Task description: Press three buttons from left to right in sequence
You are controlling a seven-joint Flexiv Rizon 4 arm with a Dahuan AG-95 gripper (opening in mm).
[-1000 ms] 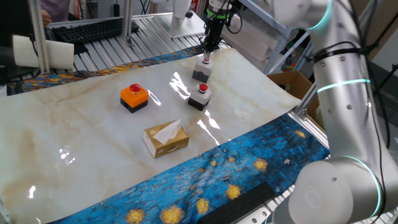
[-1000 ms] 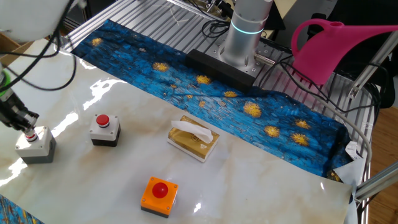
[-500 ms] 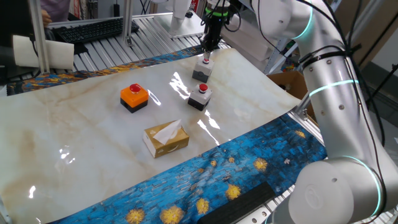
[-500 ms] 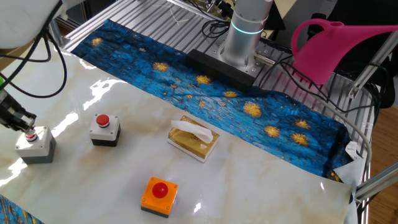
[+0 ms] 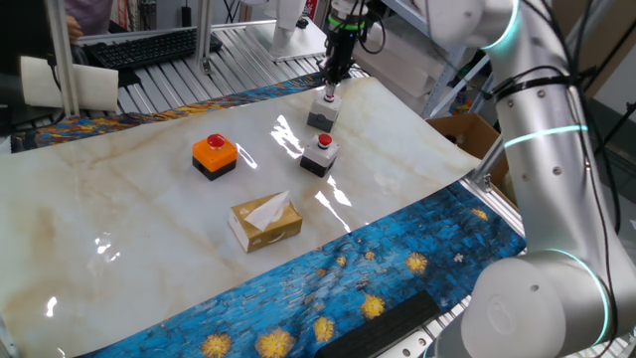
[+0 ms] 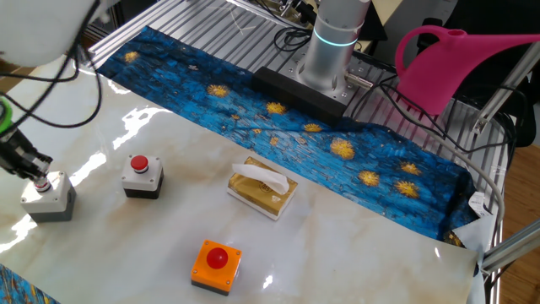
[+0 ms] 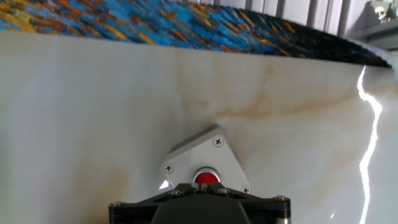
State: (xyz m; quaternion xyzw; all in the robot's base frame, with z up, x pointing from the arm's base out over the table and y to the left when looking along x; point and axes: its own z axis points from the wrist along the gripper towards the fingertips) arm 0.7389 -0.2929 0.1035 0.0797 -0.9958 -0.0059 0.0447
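Three red-capped buttons stand on the marble sheet. The orange-topped one (image 5: 215,152) is on the left, but on the right in the other fixed view (image 6: 215,263). A grey-white one (image 5: 320,154) (image 6: 142,175) stands in the middle. The second grey-white one (image 5: 324,111) (image 6: 48,196) (image 7: 205,163) is furthest. My gripper (image 5: 331,88) (image 6: 39,173) (image 7: 199,185) points straight down at this last button, tips right at its red cap. In the hand view the two fingertips meet with no gap.
A tan tissue box (image 5: 265,221) (image 6: 263,187) lies in front of the buttons. The starry blue cloth (image 5: 397,268) edges the marble sheet. A pink watering can (image 6: 456,63) and the arm's base (image 6: 329,51) stand beyond it. A cardboard box (image 5: 467,134) sits beside the table.
The gripper tip stays at the far grey-white button's cap. The arm's upper links shift slightly. The buttons and the tissue box have not moved.
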